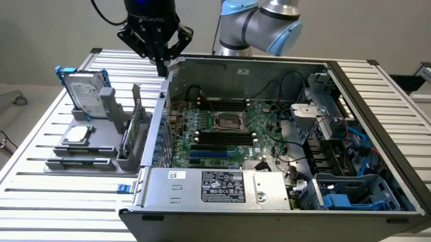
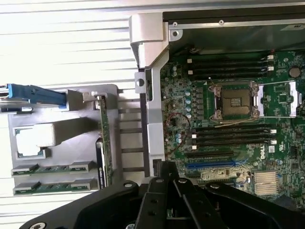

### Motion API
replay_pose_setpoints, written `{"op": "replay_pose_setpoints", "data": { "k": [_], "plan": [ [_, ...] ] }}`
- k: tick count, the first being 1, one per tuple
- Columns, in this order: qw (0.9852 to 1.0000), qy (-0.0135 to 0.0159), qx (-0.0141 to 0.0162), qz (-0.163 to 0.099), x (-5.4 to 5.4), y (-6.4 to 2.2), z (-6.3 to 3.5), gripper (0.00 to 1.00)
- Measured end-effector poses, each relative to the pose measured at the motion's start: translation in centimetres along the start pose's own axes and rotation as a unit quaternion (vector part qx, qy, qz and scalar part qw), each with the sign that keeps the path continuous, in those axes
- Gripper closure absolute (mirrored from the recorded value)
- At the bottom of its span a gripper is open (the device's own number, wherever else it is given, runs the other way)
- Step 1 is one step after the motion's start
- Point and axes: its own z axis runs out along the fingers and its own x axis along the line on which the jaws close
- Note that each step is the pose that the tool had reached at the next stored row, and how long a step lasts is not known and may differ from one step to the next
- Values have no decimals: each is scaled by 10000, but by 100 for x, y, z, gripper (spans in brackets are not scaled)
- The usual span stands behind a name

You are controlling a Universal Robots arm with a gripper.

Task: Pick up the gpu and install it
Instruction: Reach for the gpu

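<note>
The desk (image 1: 47,201) is built of ribbed silver metal slats with a brushed, lightly reflective finish. The computer case (image 1: 235,68) is grey sheet metal, matt inside. The motherboard (image 1: 225,138) is a green circuit board with a slight sheen. The power supply (image 1: 215,186) is bare grey metal with a white printed label. The holder (image 1: 88,151) is matt grey plastic. The hard drive (image 1: 86,93) is silver metal in a blue plastic frame. The gpu (image 1: 132,132) shows dark green board and a silver metal bracket. The hand (image 1: 161,68) is smooth matt black.
</note>
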Motion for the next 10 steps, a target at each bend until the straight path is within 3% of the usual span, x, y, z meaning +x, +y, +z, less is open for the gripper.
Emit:
{"op": "replay_pose_setpoints", "data": {
  "k": [5,10],
  "plan": [
    [10000,18,1,1,224,-44,56,89],
    [10000,61,4,3,394,-106,119,89]
  ]
}}
